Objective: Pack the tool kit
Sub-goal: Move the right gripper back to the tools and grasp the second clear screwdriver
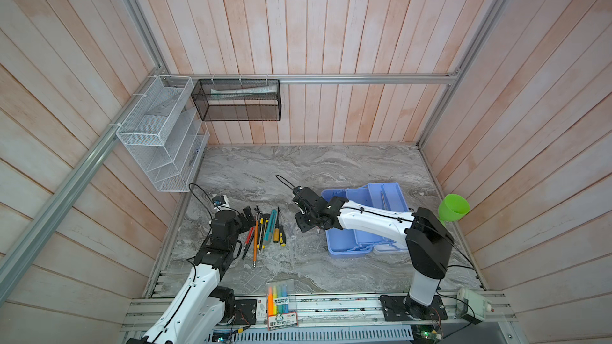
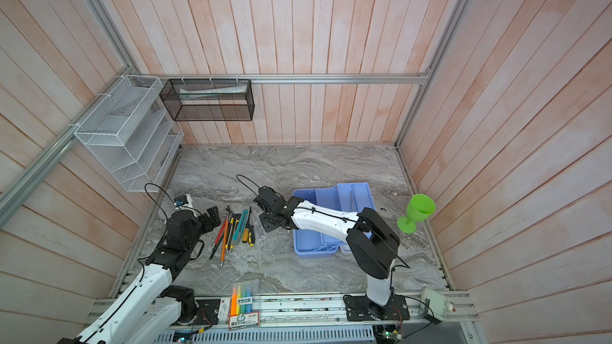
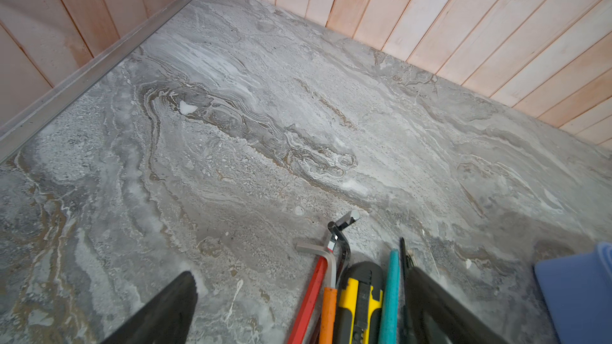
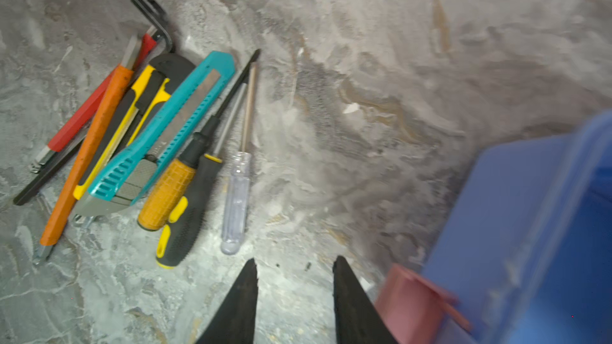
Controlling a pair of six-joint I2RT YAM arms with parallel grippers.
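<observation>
On the left of the marble table [image 1: 331,167], the left gripper [image 1: 249,218] stands wide open over the far ends of the loose tools [image 1: 265,231], gripping nothing; to their right the right gripper [image 4: 296,259], half open, holds nothing, just beside the open light blue case [image 1: 344,246]

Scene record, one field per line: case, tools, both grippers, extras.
case: blue, open
tray: at the case's far end, one slim metal tool inside
loose tools: bunched left of the case
left gripper: open, empty, at the tool bunch
right gripper: open, empty, between tools and case
other: highlighter pack at the front edge; green goblet at far right
</observation>
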